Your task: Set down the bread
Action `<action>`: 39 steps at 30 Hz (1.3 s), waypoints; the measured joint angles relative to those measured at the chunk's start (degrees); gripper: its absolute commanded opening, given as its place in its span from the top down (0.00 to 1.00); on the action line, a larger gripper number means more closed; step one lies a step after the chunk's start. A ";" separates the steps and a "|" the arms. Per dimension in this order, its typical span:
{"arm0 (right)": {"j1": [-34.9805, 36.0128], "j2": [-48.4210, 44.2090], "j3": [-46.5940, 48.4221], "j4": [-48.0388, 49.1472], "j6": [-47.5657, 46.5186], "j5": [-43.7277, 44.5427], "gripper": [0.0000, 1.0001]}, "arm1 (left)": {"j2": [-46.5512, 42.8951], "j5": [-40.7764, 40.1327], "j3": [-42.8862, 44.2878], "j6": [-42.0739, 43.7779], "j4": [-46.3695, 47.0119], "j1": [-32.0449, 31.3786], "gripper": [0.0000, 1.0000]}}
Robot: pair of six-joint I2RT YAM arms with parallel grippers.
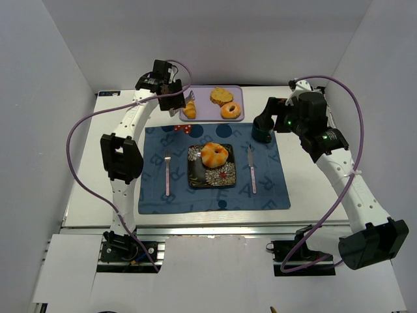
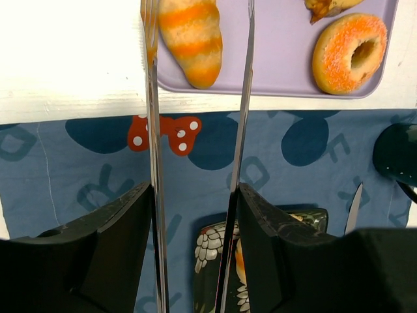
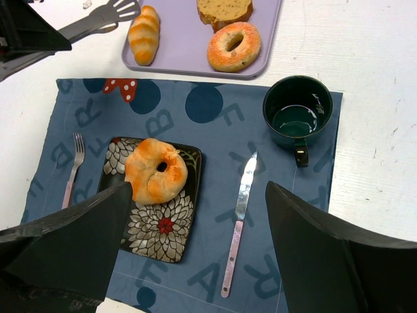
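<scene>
Looking down from the top external camera, the left arm (image 1: pixel 130 130) reaches across the table (image 1: pixel 85 189) to the near-left corner of a purple tray (image 1: pixel 238 98). There the left jaws sit just beside a striped croissant (image 1: pixel 189 111). The tray also holds a bread slice (image 1: pixel 221 96) and a sugared doughnut (image 1: pixel 230 111). Nearer the arms, a blue placemat (image 1: pixel 273 189) carries a dark flowered plate (image 1: pixel 221 177) with a round bread (image 1: pixel 214 154) on it. A fork (image 1: pixel 167 173) lies to the plate's left and a knife (image 1: pixel 251 171) to its right. The right jaws hang over a dark green cup (image 1: pixel 262 135) at the mat's far-right corner.

From the left wrist, the two long metal fingers (image 2: pixel 154 143) stand apart, closing. The croissant lies on the tray between their tips. I cannot tell whether either finger touches it.

From the right wrist, the black fingers (image 3: pixel 71 248) are spread wide with nothing gripped, above the plate and knife. The round bread rests on the far part of the plate, and the cup stands near the knife's tip without touching it.
</scene>
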 measured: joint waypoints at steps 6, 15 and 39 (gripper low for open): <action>0.00 0.00 0.00 0.02 0.00 0.02 0.11 | 1.05 0.83 -1.18 0.02 0.57 -0.04 0.38; -0.02 0.00 -0.02 0.20 0.00 0.04 0.11 | 4.87 1.84 -2.95 0.42 0.26 -0.20 0.59; 0.00 -3.50 -1.73 1.44 0.00 -0.20 0.11 | -30.80 0.66 -27.30 -3.43 -8.74 -10.05 0.75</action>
